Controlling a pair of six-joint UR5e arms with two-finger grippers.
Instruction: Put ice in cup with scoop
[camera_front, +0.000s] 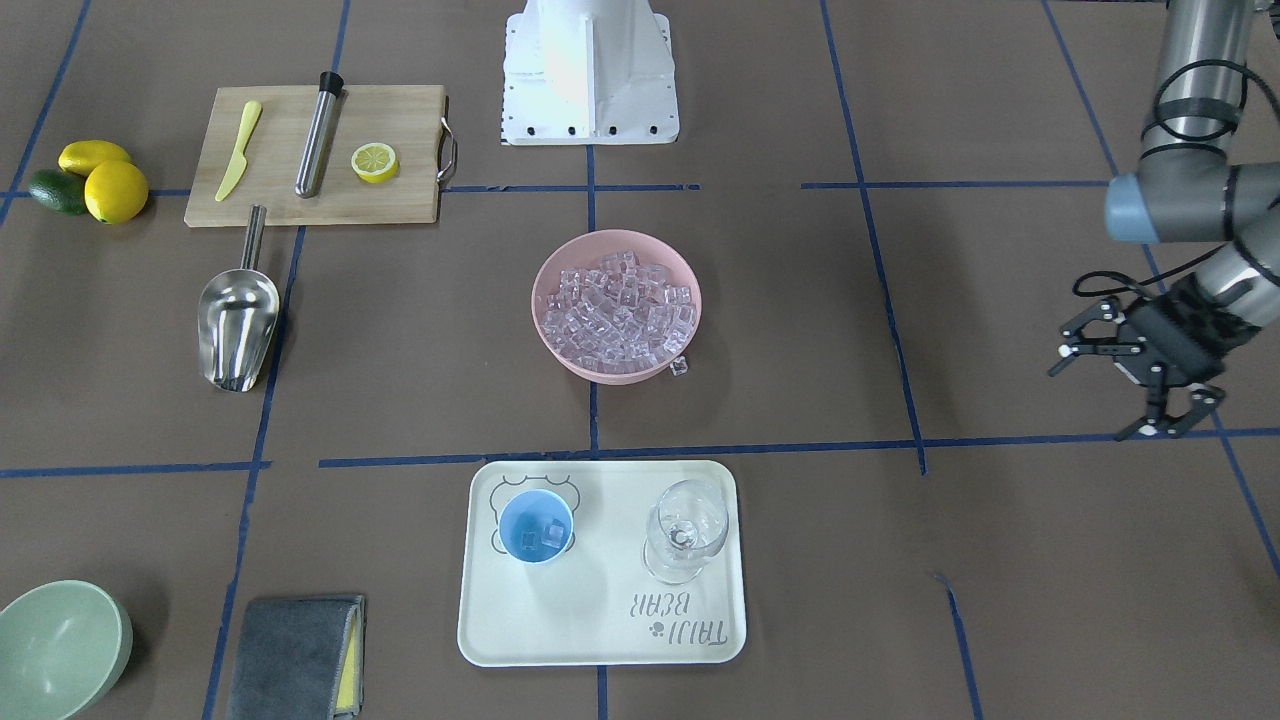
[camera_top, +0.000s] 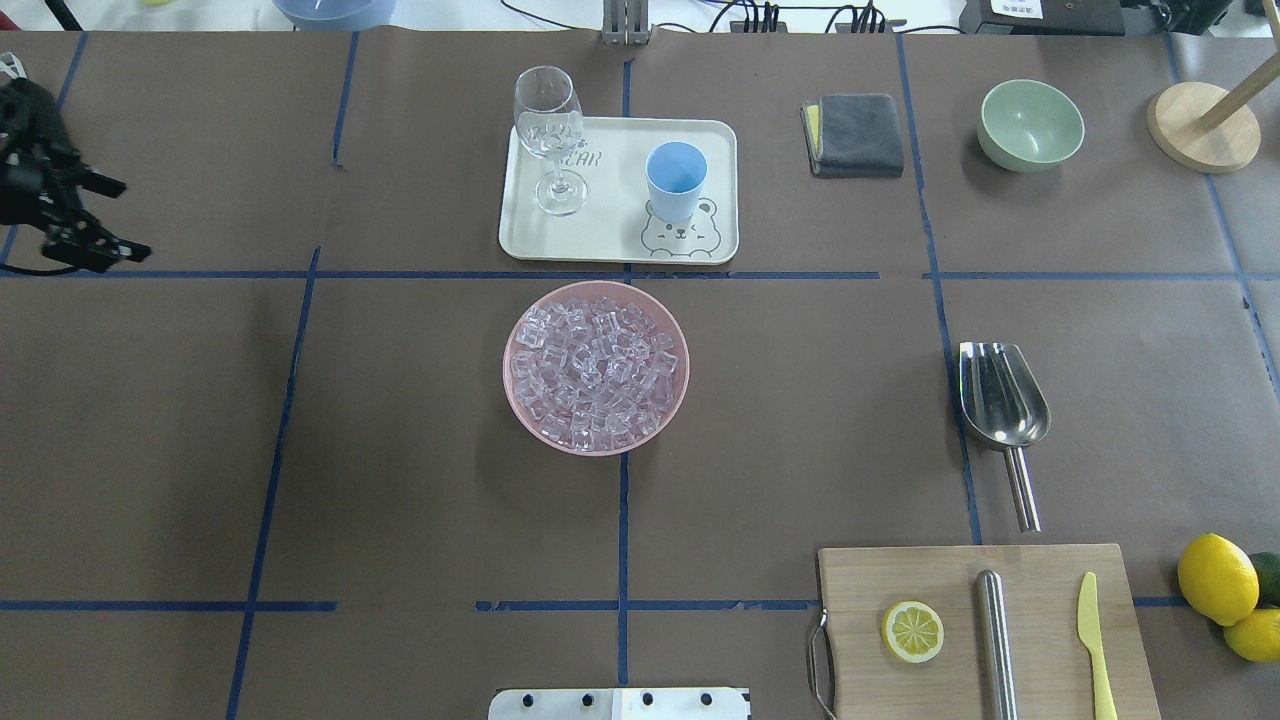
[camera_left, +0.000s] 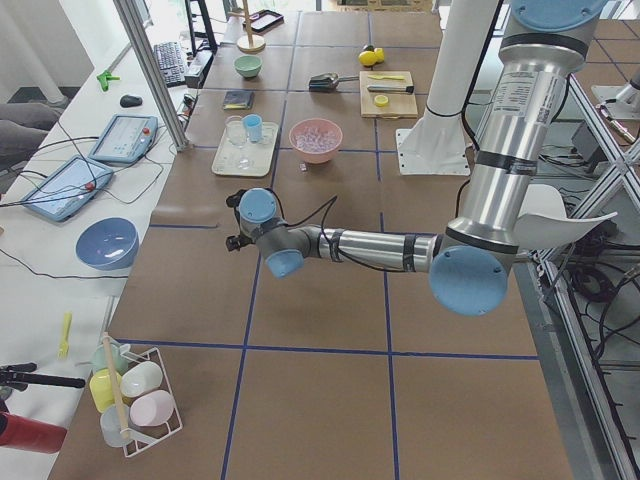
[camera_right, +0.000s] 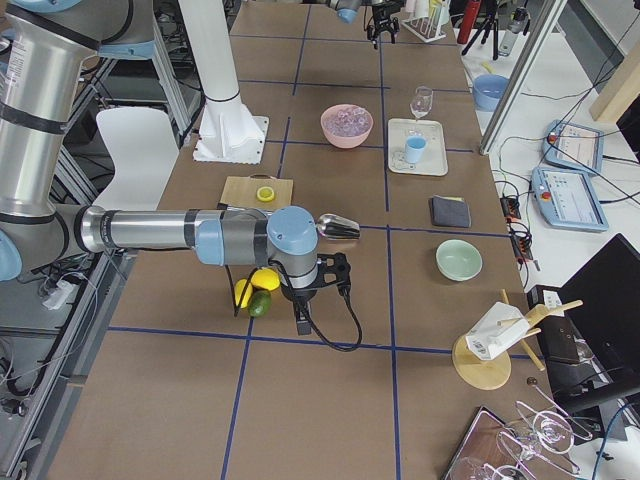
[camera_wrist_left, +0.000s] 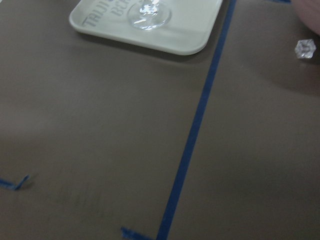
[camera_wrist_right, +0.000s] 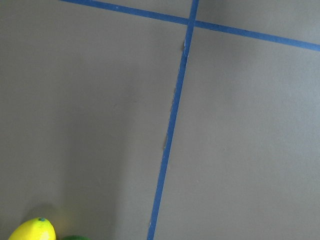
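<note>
The ice (camera_front: 620, 305) fills a pink bowl (camera_front: 548, 275) at the table's middle, also in the overhead view (camera_top: 595, 370). One loose cube (camera_front: 679, 366) lies on the table beside the bowl. The light-blue cup (camera_front: 536, 527) stands on a cream tray (camera_front: 600, 620) and holds a couple of cubes. The steel scoop (camera_front: 238, 330) lies on the table, untouched, also in the overhead view (camera_top: 1000, 395). My left gripper (camera_front: 1085, 405) is open and empty, far off to the side. My right gripper (camera_right: 305, 295) shows only in the exterior right view, near the lemons; it is open and empty.
A stemmed glass (camera_front: 685, 530) shares the tray with the cup. A wooden board (camera_front: 400, 110) holds a yellow knife (camera_front: 238, 150), a steel cylinder (camera_front: 318, 135) and a lemon half (camera_front: 374, 161). Lemons (camera_front: 115, 190), a green bowl (camera_front: 55, 645) and a grey cloth (camera_front: 295, 655) lie near the edges.
</note>
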